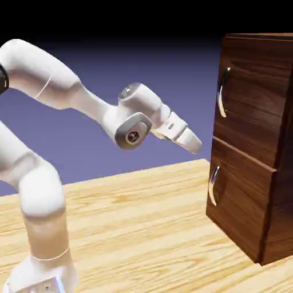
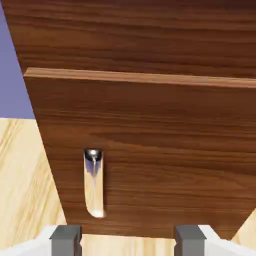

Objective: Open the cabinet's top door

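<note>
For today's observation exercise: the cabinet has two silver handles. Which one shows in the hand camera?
The lower panel's handle, seen below the seam between the panels; the top door's handle sits higher, outside that view.

Open air separates the gripper (image 1: 193, 143) from the cabinet (image 1: 252, 171); nothing stands between them. The cabinet front blocks passage straight ahead. Both handles, upper (image 1: 222, 91) and lower (image 1: 213, 185), stand proud of their panels with nothing in front. The counter (image 1: 143, 229) beneath the arm carries nothing in the gripper's way.
</note>
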`<state>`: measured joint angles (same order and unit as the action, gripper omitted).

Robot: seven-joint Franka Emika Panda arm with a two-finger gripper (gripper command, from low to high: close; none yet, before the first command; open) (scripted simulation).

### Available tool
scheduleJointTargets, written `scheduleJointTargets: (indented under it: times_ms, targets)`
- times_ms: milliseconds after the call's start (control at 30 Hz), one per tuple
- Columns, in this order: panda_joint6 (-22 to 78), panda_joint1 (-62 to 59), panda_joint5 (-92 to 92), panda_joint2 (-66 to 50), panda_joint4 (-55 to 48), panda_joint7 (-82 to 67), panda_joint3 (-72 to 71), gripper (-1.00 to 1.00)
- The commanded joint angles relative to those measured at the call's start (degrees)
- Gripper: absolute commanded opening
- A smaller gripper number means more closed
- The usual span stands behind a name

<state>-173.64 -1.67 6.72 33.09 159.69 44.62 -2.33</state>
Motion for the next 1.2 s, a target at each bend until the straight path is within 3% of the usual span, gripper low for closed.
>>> scheduleJointTargets:
  times_ms: [0,1167]
  targets:
    - [0.14,-0.87,2.5,0.16,-0.49,0.8,-0.86,0.0]
    - [4.95,-31.42,89.72,5.81,-17.52,28.88,-31.09,0.0]
